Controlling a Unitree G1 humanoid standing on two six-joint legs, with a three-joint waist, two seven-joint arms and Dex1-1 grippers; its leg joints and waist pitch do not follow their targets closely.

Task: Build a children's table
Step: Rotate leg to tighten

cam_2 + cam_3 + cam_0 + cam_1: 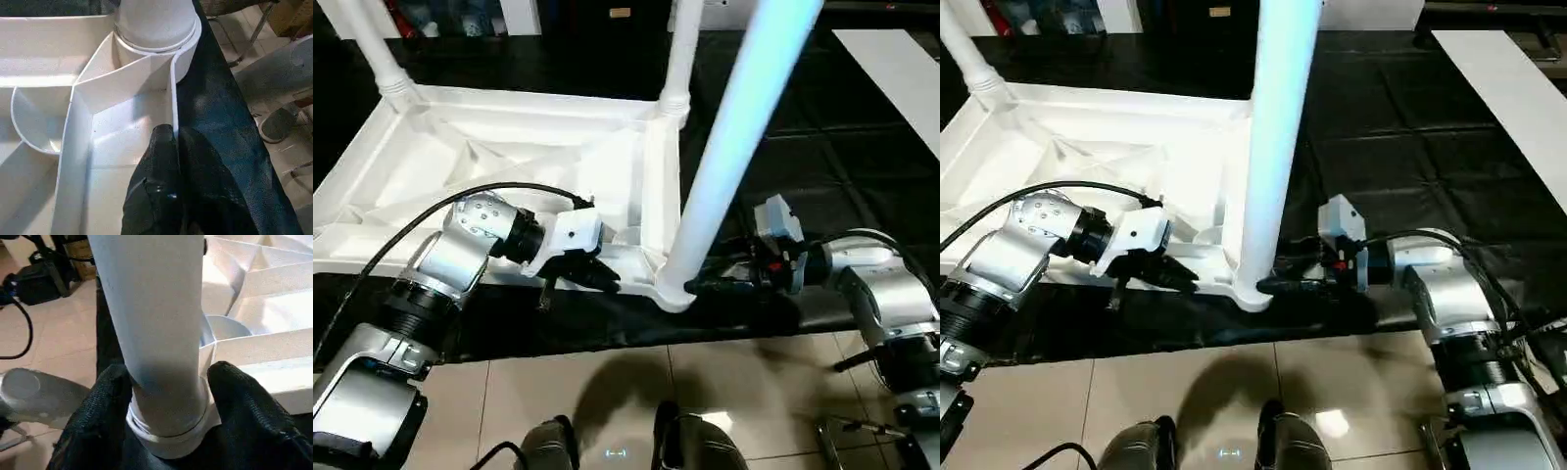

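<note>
Beige floor tiles (607, 392) front black-covered worktable (822, 147).

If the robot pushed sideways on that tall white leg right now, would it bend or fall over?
Probably neither. The leg is a thick tube and looks stiff. Its bottom end sits in the round corner socket of the upside-down tabletop, so it would likely stay put, maybe wobble. Its smooth plastic could be slippery for the right gripper, whose fingers sit either side of it.
</note>
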